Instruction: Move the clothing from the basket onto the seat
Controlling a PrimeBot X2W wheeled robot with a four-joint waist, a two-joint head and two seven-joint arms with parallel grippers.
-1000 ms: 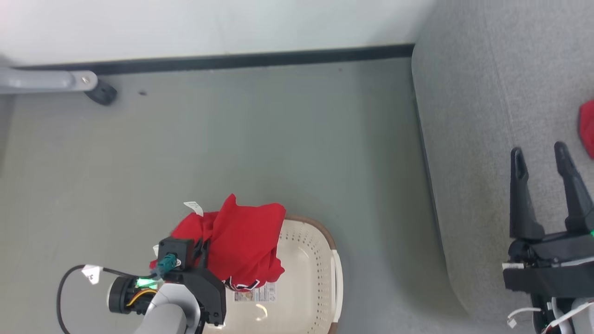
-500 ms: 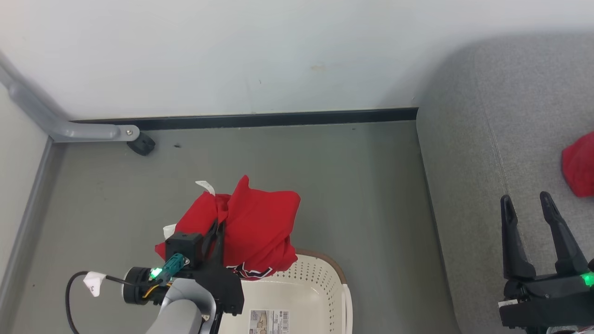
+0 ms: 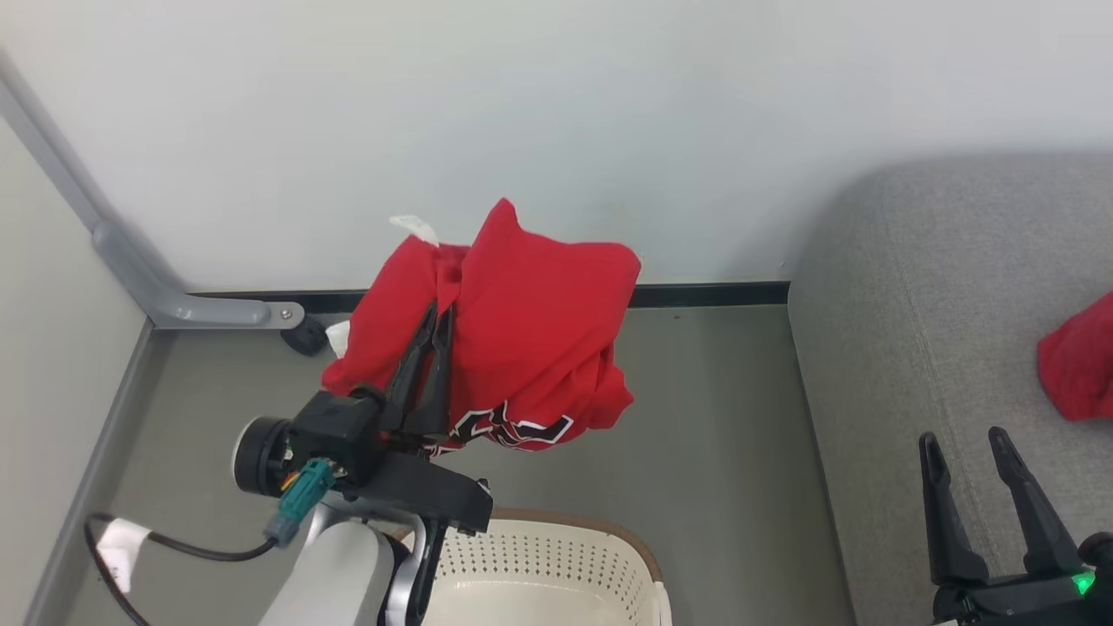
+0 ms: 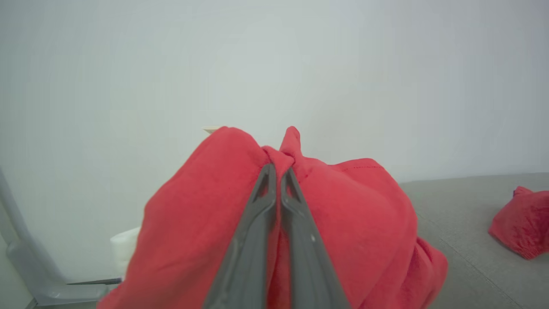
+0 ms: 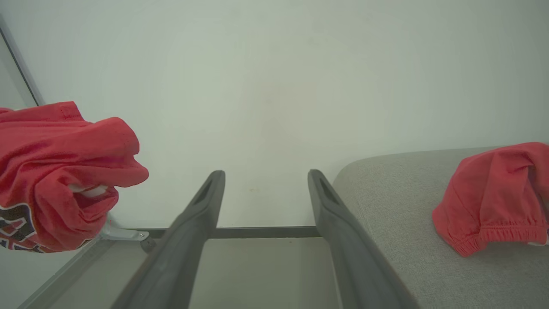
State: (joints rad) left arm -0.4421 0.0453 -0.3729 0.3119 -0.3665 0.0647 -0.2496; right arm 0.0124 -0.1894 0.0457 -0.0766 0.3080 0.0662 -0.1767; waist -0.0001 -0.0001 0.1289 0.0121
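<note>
head view: left claw (image 3: 440, 311) raised above basket (image 3: 556, 535), pinching red clothing (image 3: 539, 330); right claw (image 3: 963, 436) low, fingers apart.

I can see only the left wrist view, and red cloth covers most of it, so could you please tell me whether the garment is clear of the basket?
Observer: Yes. In the head view the garment hangs apart from the basket, whose rim lies below the cloth.
Operator: Thank you. How does the right gripper stand?
Observer: The right gripper is open and holds nothing. It shows at the lower right of the head view, against the seat.
Operator: Is there any print on the cloth that I am missing?
Observer: Black-and-white lettering runs along the garment's lower edge.
</note>
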